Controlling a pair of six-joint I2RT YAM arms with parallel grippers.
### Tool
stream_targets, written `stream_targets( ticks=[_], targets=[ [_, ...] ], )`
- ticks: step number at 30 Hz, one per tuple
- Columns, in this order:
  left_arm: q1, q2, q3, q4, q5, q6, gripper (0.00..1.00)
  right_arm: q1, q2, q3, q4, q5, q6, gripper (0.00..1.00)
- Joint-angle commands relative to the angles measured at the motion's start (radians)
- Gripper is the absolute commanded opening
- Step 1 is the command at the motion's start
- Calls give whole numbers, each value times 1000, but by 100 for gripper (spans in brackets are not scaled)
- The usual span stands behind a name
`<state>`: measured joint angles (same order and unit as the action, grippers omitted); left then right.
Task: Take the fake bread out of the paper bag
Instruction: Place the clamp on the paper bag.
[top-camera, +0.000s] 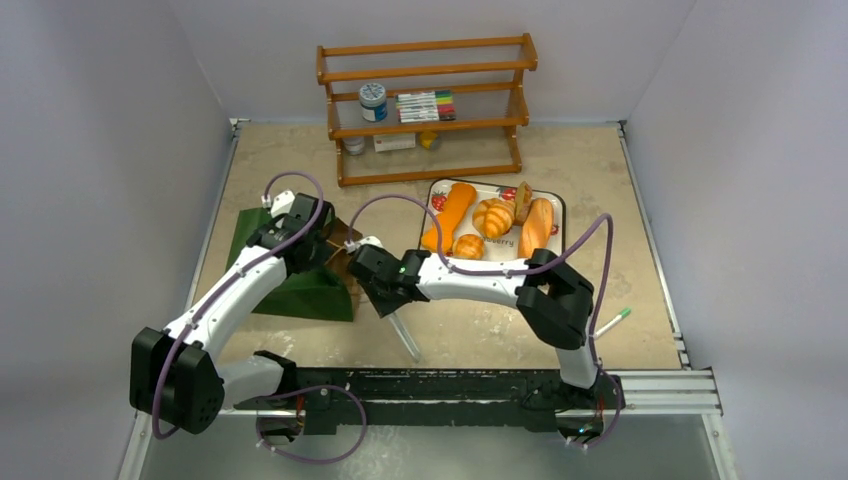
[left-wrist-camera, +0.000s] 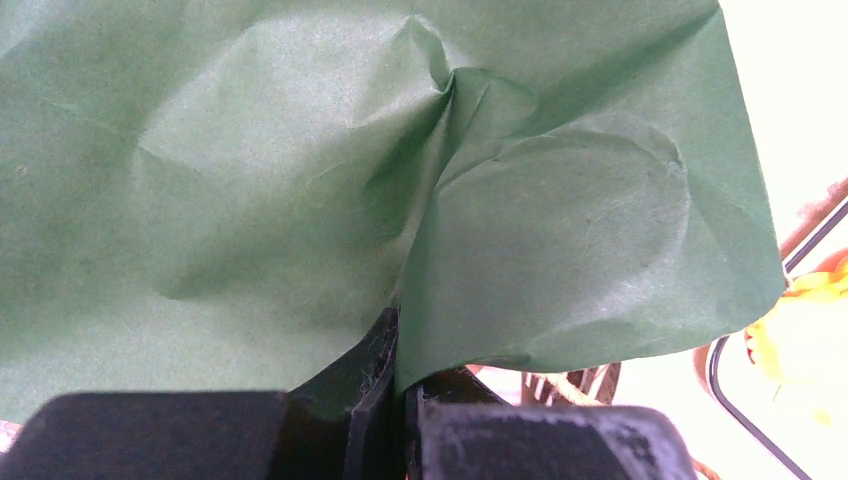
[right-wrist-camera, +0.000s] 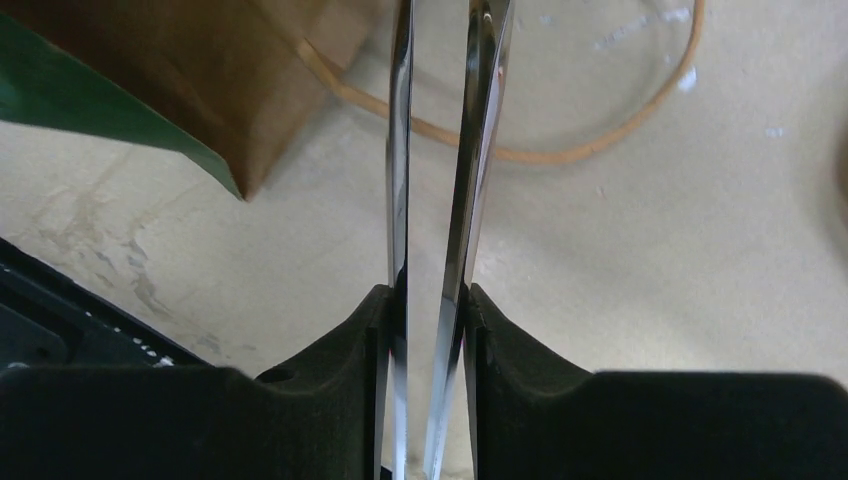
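The left hand (left-wrist-camera: 400, 385) is pinching the paper bag (left-wrist-camera: 300, 200) by its green edge, fingers pressed together. The right hand (right-wrist-camera: 430, 310) is squeezing metal tongs (right-wrist-camera: 400, 150) near the bag's mouth. The fake bread (top-camera: 492, 218) is lying on the tray (top-camera: 553, 197).

Fake bread (top-camera: 493, 218) outside crumpled paper bag (top-camera: 300, 290) (green)
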<state>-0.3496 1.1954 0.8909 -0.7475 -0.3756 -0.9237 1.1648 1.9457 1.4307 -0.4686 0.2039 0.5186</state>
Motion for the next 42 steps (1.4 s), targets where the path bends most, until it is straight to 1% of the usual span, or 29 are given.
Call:
stream_targets(
  ticks=[1, 8, 12, 14, 17, 19, 20, 30, 35, 39, 42],
  targets=[
    [-6, -2, 34, 45, -30, -2, 0, 3, 18, 97, 21, -20, -91, 31],
    [-3, 57, 37, 92, -25, 12, 0, 3, 104, 183, 55, -21, -155, 32],
    [32, 88, 54, 96, -12, 42, 0, 3, 170, 254, 56, -34, -206, 32],
    [58, 94, 70, 71, 5, 53, 10, 3, 196, 281, 62, -37, -235, 32],
    [79, 75, 98, 12, -13, 50, 27, 3, 216, 300, 83, -46, -261, 32],
    [90, 41, 110, -23, -32, 38, 41, 3, 226, 312, 88, -53, -268, 32],
    [94, 15, 115, -34, -40, 32, 44, 3, 226, 313, 92, -56, -268, 32],
    [99, -87, 205, -165, -107, -60, 47, 3, 137, 210, 195, -53, -263, 32],
    [100, -133, 256, -234, -171, -126, 49, 4, 106, 181, 206, -75, -283, 32],
    [100, -185, 284, -337, -256, -224, 49, 7, 121, 196, 187, -89, -317, 32],
    [100, -242, 255, -409, -299, -341, 49, 11, 142, 221, 175, -84, -335, 32]
  ],
)
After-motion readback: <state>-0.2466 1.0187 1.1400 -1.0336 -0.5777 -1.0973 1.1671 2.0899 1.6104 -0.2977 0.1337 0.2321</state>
